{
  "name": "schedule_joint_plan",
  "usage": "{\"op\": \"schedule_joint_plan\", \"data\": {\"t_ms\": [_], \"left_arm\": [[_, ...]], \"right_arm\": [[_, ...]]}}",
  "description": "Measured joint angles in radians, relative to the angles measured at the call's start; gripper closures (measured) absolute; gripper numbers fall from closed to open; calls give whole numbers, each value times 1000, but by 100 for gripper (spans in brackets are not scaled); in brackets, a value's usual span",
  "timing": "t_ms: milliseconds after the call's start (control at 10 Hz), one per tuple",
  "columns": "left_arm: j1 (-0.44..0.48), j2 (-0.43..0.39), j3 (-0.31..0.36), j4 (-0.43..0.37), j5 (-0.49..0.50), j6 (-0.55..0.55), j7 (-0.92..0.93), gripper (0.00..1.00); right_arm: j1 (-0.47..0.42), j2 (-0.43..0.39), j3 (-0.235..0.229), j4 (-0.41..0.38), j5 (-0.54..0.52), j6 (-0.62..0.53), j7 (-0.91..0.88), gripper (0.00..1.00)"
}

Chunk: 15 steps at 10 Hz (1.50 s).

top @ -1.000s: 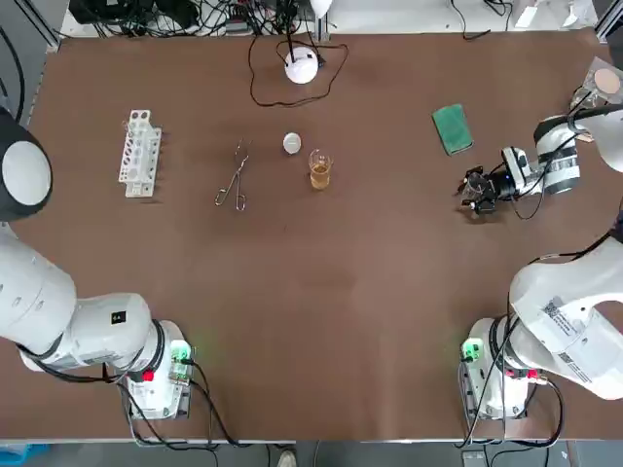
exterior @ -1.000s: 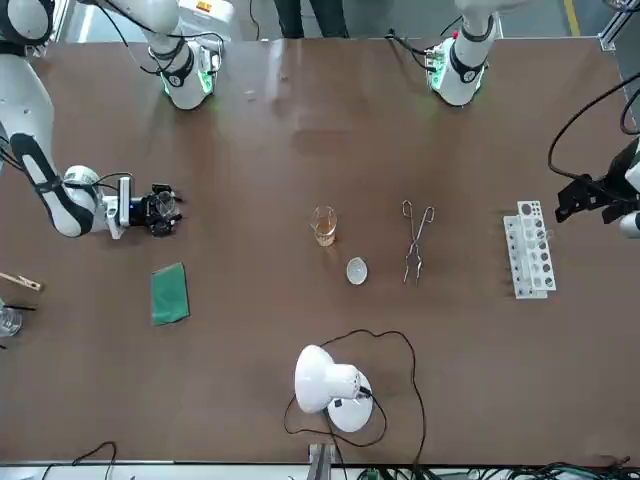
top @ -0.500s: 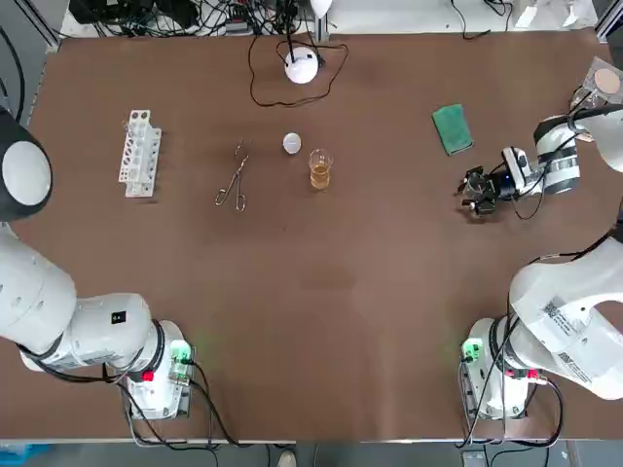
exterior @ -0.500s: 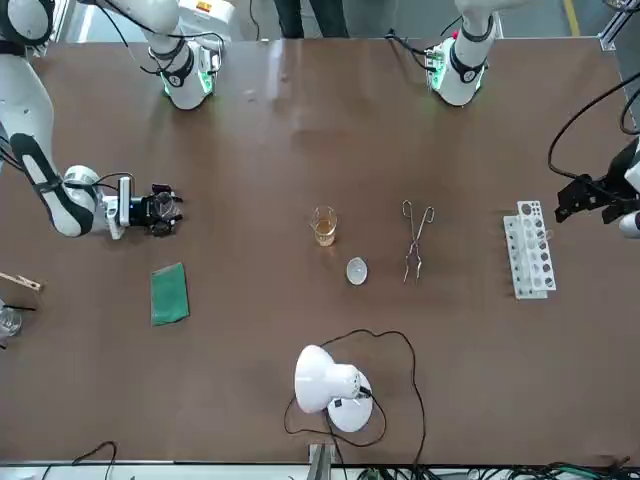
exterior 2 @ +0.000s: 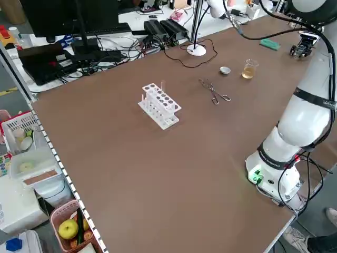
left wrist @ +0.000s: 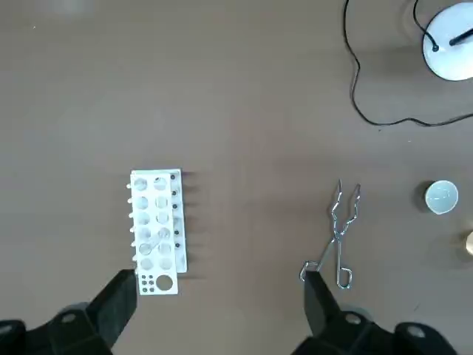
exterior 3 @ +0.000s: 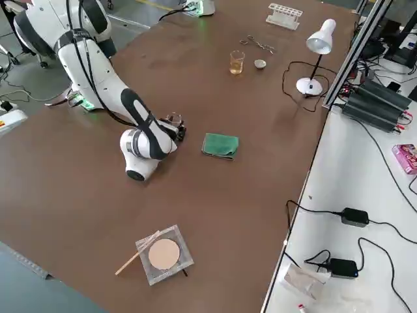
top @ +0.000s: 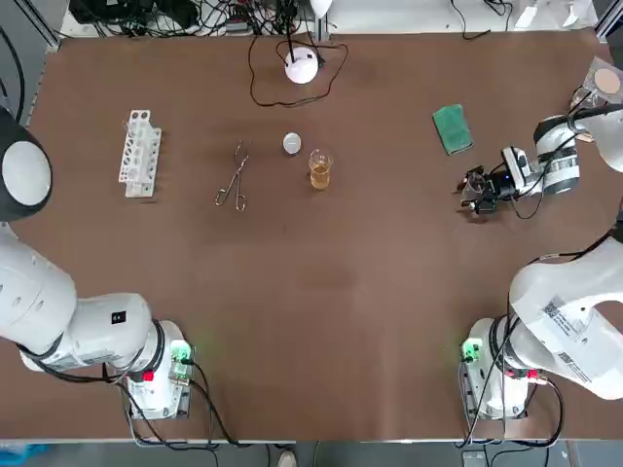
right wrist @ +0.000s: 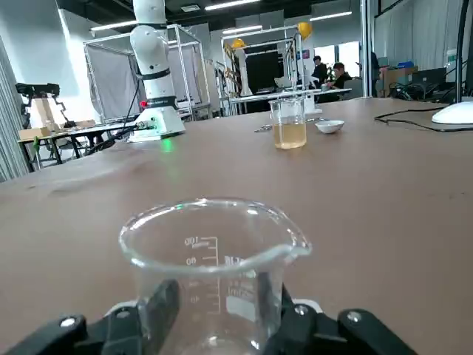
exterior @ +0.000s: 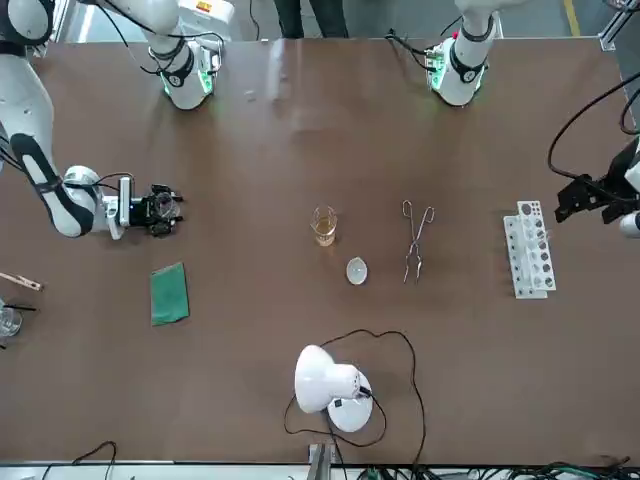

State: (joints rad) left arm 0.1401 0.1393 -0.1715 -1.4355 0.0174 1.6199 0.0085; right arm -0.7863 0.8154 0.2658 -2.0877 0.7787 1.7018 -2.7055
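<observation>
On the brown surface (top: 321,292), cables (top: 209,17) along its far edge, the right tool (top: 474,191) pinches a clear, empty graduated beaker (right wrist: 211,259); the left tool (left wrist: 218,299) hangs spread above the test-tube rack (left wrist: 157,222)

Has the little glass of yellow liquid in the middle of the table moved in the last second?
No. The glass sits exactly where it was, close beside the small white dish, with the tongs off to one side.

Top view looks straight down on the whole table (top: 341,292). Front view faces back from the far side, so it's mirrored. Side views are raised and diagonal, from left and right. Left wrist is high over rack (left wrist: 157,233) and tongs (left wrist: 337,240). Right wrist is low, close on beaker (right wrist: 211,274). Top, front, sides and right wrist share glass (top: 320,169).
</observation>
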Motion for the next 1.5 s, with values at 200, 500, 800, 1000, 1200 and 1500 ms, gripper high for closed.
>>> {"op": "schedule_joint_plan", "data": {"t_ms": [200,500,800,1000,1200,1500], "left_arm": [[0,0,0,0,0,0,0,0],[1,0,2,0,0,0,0,0],[1,0,3,0,0,0,0,0],[1,0,3,0,0,0,0,0],[1,0,3,0,0,0,0,0],[1,0,3,0,0,0,0,0]], "right_arm": [[1,0,0,0,0,0,0,38],[2,0,0,3,0,5,0,36],[3,0,0,3,1,4,0,12],[3,0,0,3,1,2,1,0],[2,0,0,4,1,-7,1,0],[0,0,0,12,1,-45,1,0]]}}
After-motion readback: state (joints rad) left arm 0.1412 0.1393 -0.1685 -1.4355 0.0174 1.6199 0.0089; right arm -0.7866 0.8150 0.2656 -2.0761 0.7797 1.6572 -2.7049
